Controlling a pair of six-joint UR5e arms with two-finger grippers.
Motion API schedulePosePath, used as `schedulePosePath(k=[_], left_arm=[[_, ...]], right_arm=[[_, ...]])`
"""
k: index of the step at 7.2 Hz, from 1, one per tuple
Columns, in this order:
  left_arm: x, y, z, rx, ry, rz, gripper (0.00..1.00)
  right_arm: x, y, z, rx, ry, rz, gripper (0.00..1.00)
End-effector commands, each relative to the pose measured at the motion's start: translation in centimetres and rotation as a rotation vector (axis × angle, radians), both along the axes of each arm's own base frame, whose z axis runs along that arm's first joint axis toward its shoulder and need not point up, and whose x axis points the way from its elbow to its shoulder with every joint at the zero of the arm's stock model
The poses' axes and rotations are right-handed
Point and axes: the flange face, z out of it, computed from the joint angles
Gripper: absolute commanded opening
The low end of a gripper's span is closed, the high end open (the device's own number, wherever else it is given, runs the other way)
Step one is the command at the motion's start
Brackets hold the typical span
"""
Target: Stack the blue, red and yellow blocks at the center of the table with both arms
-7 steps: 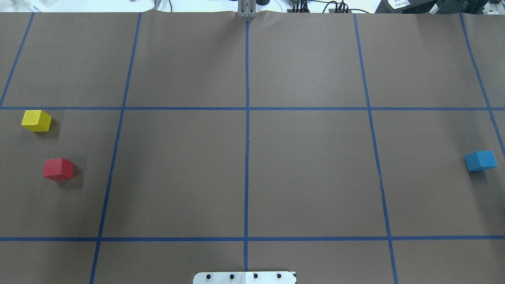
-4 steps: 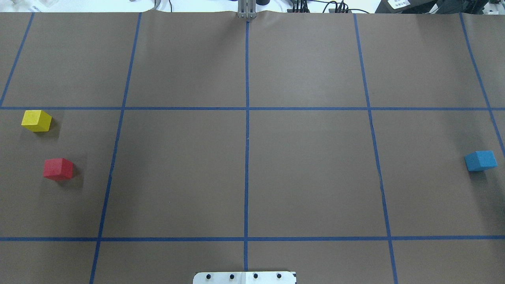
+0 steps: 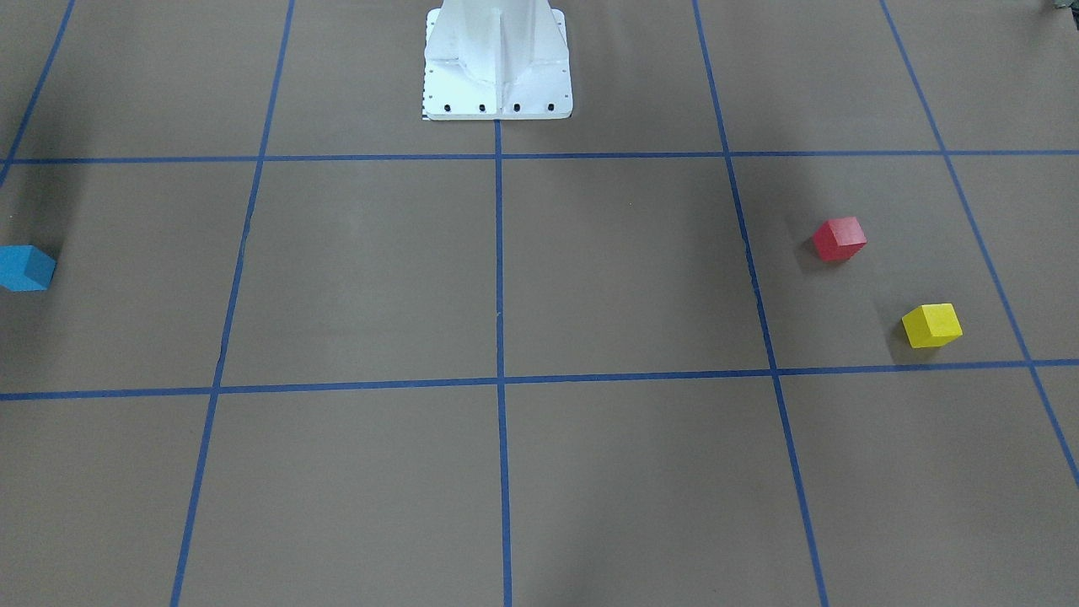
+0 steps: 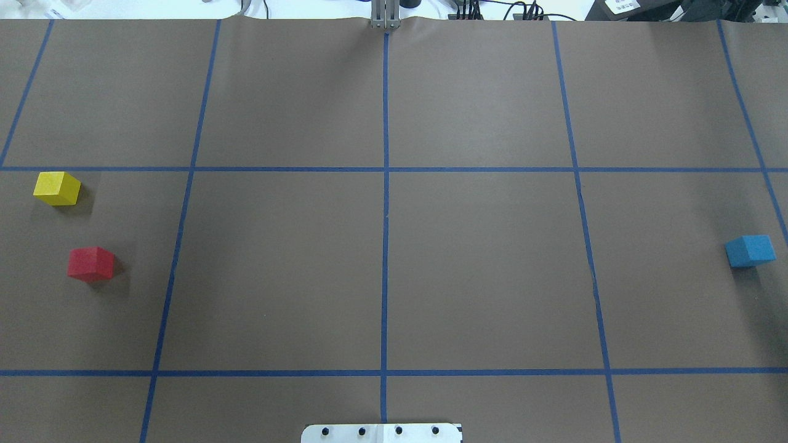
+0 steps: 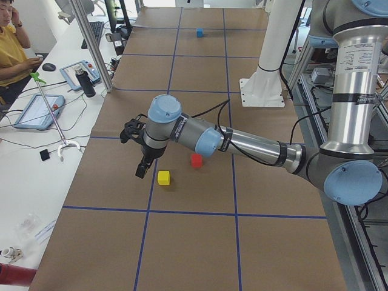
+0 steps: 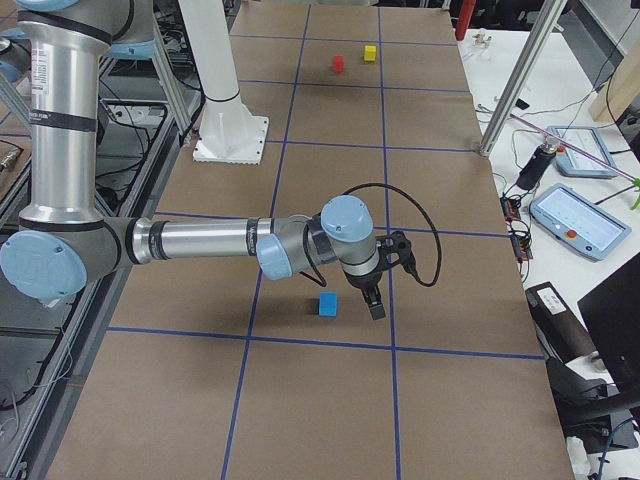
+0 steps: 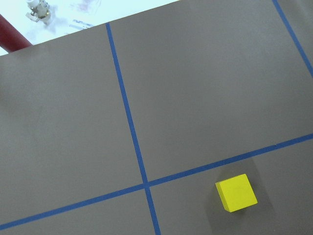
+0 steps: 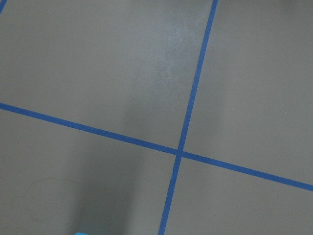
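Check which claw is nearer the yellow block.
Left. The left claw hangs high above the yellow block, on its operators' side and not touching it. The right claw is far off at the opposite end, next to the blue block.

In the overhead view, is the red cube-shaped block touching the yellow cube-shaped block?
No, a strip of bare brown table cover separates the red cube-shaped block from the yellow cube-shaped block.
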Motion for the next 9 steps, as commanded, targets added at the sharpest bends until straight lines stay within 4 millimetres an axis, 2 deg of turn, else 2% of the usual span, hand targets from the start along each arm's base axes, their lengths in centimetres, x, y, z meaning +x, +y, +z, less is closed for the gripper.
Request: schedulePosePath(k=[1, 3, 4, 6, 9], left_arm=[[0.0, -0.3, -0.3, 0.013, 0.001, 0.002, 1.00], [0.0, -0.3, -0.4, 0.017, 0.001, 0.002, 1.00], [0.0, -0.3, -0.4, 0.018, 0.000, 0.003, 1.00], [0.1, -0.3, -0.5, 0.018, 0.001, 0.005, 1.00], [0.1, -0.3, -0.3, 0.016, 0.000, 0.005, 1.00]], right_arm=[[-3.7, 3.0, 1.7, -0.076, -0.063, 0.036, 1.00], [-8.4, 6.9, 3.5, -0.119, -0.080, 0.094, 1.00], [-10.2, 7.4, 4.0, -0.126, -0.048, 0.114, 1.00], [-14.5, 7.9, 6.6, -0.129, 0.032, 0.130, 1.00], [-18.6, 8.7, 7.4, -0.090, 0.042, 0.099, 1.00]])
